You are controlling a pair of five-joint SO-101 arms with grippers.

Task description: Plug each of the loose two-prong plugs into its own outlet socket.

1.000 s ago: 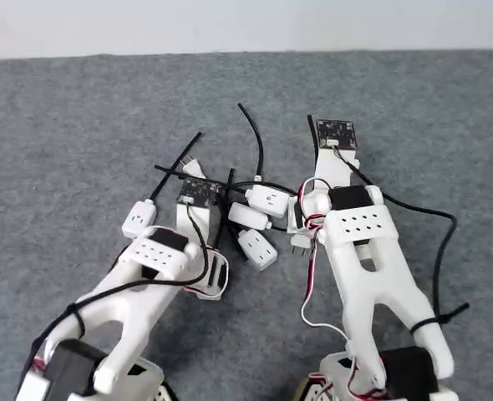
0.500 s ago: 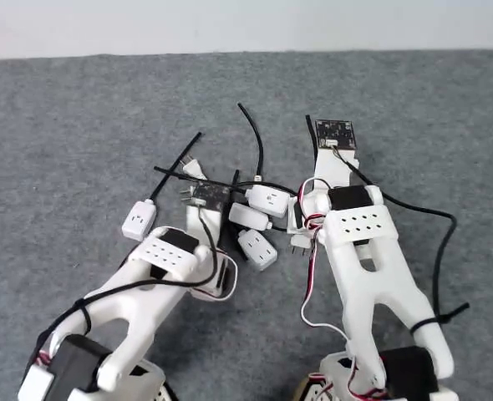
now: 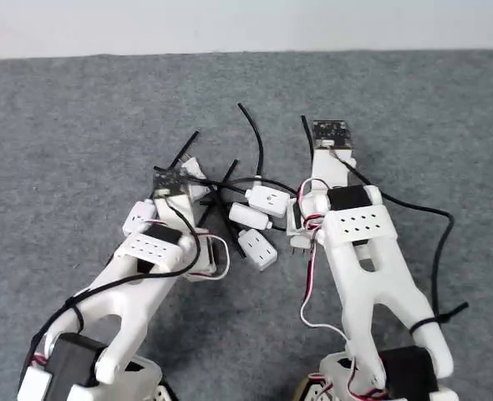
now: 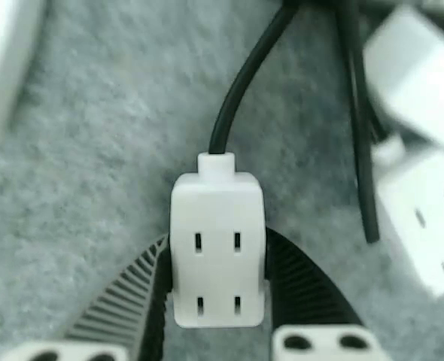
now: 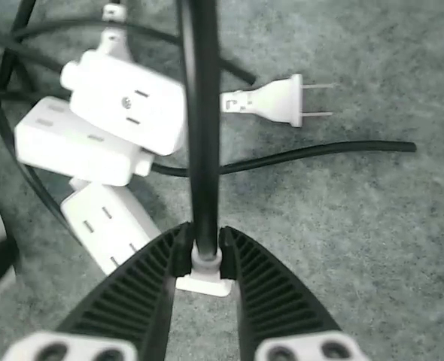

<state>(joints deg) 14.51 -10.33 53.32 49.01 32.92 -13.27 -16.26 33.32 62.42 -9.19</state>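
You work on a grey, felt-like worktop [image 3: 63, 125]. The white left arm [image 3: 129, 301] and white right arm [image 3: 368, 276] rise from the lower edge of the high view. Between them, at the centre of that frame, lies a tangle of three white plastic outlet blocks [image 3: 257, 248] and thin black cords [image 3: 253, 138].

Left of centre, your left claw [image 4: 216, 244] pinches a fourth white rectangular outlet socket [image 4: 218, 218] by its long sides. The socket's slotted face is turned up to the wrist camera. Just right of centre, your right claw [image 5: 203, 233] is pressed onto a small white two-prong plug [image 5: 203, 277], right where the cord leaves the plug body. In the high view the plug's metal prongs [image 3: 302, 246] point down the frame, toward the arm's base and away from every socket.

I judge that to be the crux of the mating step. Swing the plug round until the prongs face the held socket's slots [image 4: 199, 242], and line both blades up with one pair before you push. Grip the socket firmly so it cannot slide on the worktop, and press straight along the prongs, never at an angle. The hold so near the cord looks shallow and the plug may pivot under load, so go slowly. Watch that the cords between the arms do not snag.
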